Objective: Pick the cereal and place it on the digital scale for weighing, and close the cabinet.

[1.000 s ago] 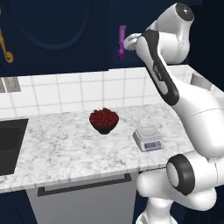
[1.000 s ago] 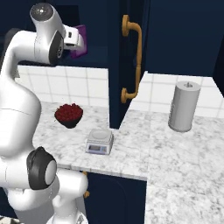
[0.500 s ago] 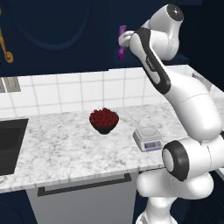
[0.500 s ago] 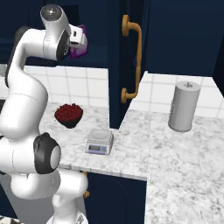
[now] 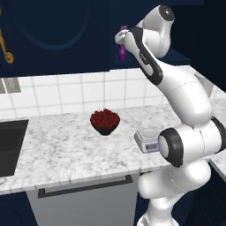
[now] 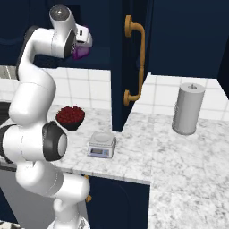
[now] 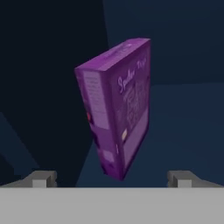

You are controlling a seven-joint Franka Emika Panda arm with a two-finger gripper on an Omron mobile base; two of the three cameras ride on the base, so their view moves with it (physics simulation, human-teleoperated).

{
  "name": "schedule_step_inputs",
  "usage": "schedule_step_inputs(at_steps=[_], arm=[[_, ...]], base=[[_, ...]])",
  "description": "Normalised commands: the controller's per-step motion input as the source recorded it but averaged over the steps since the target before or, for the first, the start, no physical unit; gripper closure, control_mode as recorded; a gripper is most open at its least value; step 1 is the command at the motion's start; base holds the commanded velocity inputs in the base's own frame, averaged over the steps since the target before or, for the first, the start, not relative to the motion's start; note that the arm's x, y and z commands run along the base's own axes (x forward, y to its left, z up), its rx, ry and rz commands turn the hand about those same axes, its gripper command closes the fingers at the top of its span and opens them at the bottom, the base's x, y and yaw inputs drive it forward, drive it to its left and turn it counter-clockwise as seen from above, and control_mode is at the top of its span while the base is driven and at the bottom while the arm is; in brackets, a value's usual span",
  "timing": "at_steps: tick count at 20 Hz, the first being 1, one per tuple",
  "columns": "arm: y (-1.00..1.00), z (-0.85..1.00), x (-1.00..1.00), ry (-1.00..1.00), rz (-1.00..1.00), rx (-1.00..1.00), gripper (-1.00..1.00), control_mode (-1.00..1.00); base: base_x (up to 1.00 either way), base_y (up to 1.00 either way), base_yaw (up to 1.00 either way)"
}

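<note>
Dark navy cabinetry surrounds a white marble worktop [image 5: 66, 145] backed by white tiles. High in the cabinet [image 6: 100, 27], inside its shadowed interior, the cereal [image 7: 116, 107] stands on its shelf as a purple box; in the hand view it appears tilted, one narrow side and one broad printed face turned toward the camera. The gripper [image 7: 111, 178] is raised to that level with its jaws spread wide and nothing between them: the two finger tips [image 7: 41, 178] sit at either side of the bottom of the hand view, the box ahead of them and centred between them, not touched by either. From the left base view a sliver of the purple box [image 5: 122, 47] shows just behind the wrist; from the right base view it shows [image 6: 81, 53] just below the hand.

One cabinet door [image 6: 134, 67] stands open, edge-on toward the right camera, its curved gold handle [image 6: 136, 62] facing out. Down on the worktop the digital scale [image 6: 102, 145] rests near the front edge with nothing on its platform, its small display facing forward. A dark bowl of red fruit [image 5: 105, 121] sits near it toward the tiles, apart from it. A grey cylindrical canister [image 6: 188, 108] stands well off on the adjoining stretch of worktop. A dark sink [image 5: 11, 145] is set into the worktop at the far left, and a drawer with a black bar handle [image 5: 84, 186] runs beneath the front edge.
</note>
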Motion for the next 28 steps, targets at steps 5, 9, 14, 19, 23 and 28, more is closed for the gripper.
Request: schedule_step_inputs(at_steps=[5,9,14,19,23,28], arm=[[0.0,0.0,0.53,0.0,0.0,0.0,-1.0,-1.0],[0.01,0.0,0.5,0.0,0.0,0.0,-1.0,-1.0],[0.03,0.0,0.26,0.0,0.0,0.0,-1.0,-1.0],[0.01,-0.04,0.26,0.0,0.0,0.0,-1.0,-1.0],[0.0,-0.1,0.34,0.0,0.0,0.0,-1.0,-1.0],[-0.23,-0.1,0.25,0.0,0.0,0.0,-1.0,-1.0]], base=[[0.0,0.0,0.0],[0.0,0.0,0.0],[0.0,0.0,0.0],[0.0,0.0,0.0],[0.0,0.0,0.0],[0.0,0.0,0.0]])
